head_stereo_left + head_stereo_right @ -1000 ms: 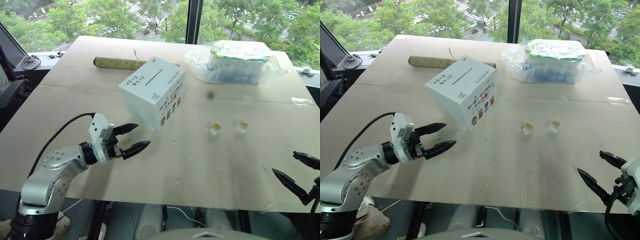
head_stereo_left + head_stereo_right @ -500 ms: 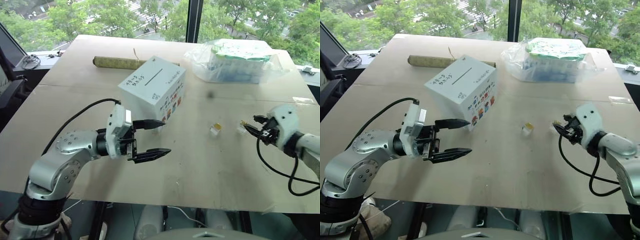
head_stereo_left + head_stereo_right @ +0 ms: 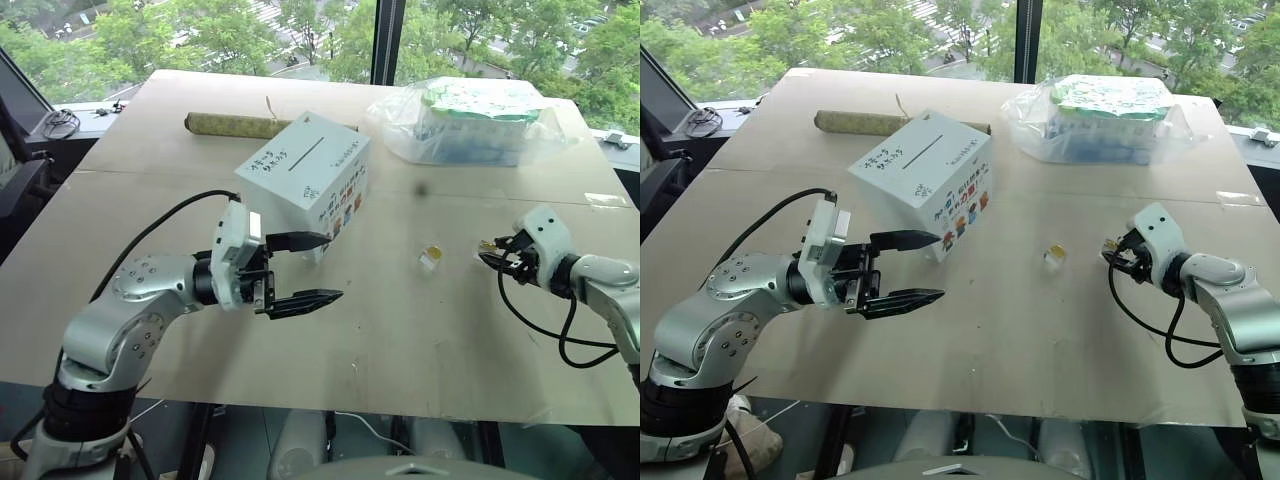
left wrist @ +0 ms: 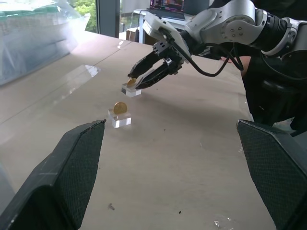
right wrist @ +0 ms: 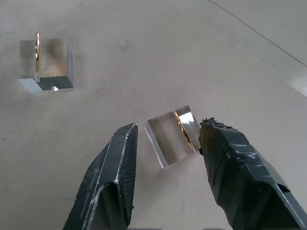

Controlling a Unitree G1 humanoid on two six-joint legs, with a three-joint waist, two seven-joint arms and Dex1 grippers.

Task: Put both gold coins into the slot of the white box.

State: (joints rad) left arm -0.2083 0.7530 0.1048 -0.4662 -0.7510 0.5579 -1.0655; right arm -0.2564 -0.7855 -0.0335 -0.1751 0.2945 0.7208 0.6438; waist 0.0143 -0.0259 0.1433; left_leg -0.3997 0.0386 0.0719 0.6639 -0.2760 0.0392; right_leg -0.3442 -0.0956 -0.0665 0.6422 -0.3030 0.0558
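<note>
Your right gripper [image 5: 165,143] is the nearer one: its fingers stand narrow around a clear block [image 5: 170,137] that carries one gold coin [image 5: 183,128] upright on edge. One finger touches the coin side of the block; the other is just short of it, so no grip yet. The coin's flat faces run across the gap, so closing would squeeze block and coin together. The second coin [image 3: 433,250] stands in its own block beside. Your left gripper [image 3: 310,268] hangs wide open, empty, just beside the white box [image 3: 305,180].

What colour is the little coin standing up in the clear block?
Shiny yellow-gold. The gold coin stands on edge in its clear block, best seen in the left wrist view.
</note>
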